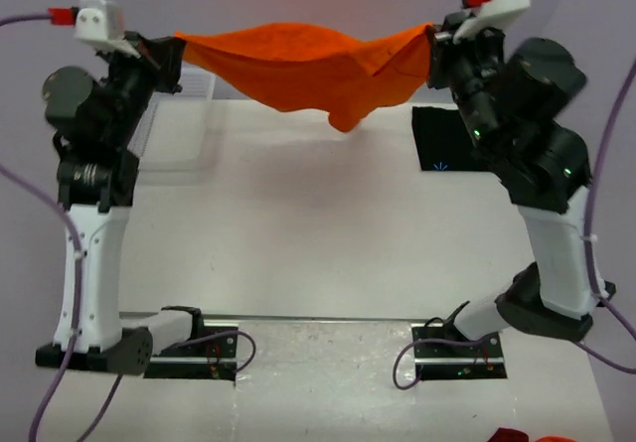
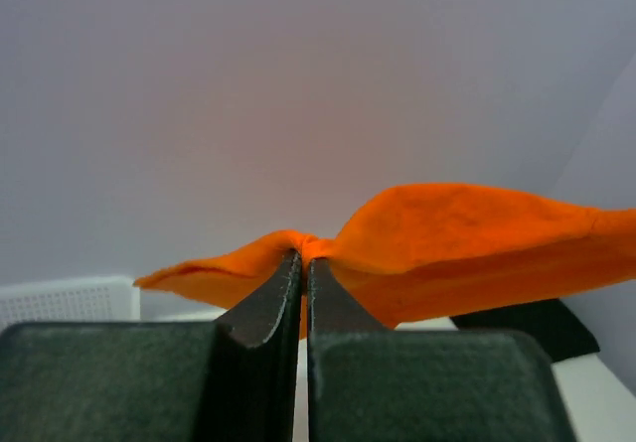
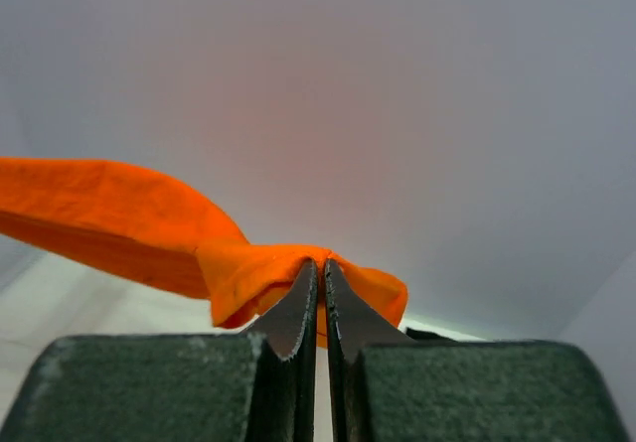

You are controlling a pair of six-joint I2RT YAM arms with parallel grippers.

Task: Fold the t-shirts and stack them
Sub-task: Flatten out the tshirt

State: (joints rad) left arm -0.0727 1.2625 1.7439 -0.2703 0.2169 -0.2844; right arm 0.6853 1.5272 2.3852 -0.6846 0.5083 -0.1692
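Note:
The orange t-shirt (image 1: 303, 70) hangs stretched in the air between both arms, sagging in the middle above the far part of the table. My left gripper (image 1: 179, 45) is shut on its left end; in the left wrist view the cloth (image 2: 467, 238) bunches over the closed fingertips of that gripper (image 2: 304, 255). My right gripper (image 1: 434, 35) is shut on the right end, where the fabric (image 3: 139, 223) wraps over the tips of this gripper (image 3: 321, 265). The black t-shirt (image 1: 442, 139) lies flat on the table at the far right, partly hidden behind the right arm.
A white mesh basket (image 1: 184, 129) stands at the far left of the table behind the left arm, and its rim (image 2: 65, 298) shows low in the left wrist view. A grey wall backs the table. Red and orange bits (image 1: 527, 435) lie at the bottom edge.

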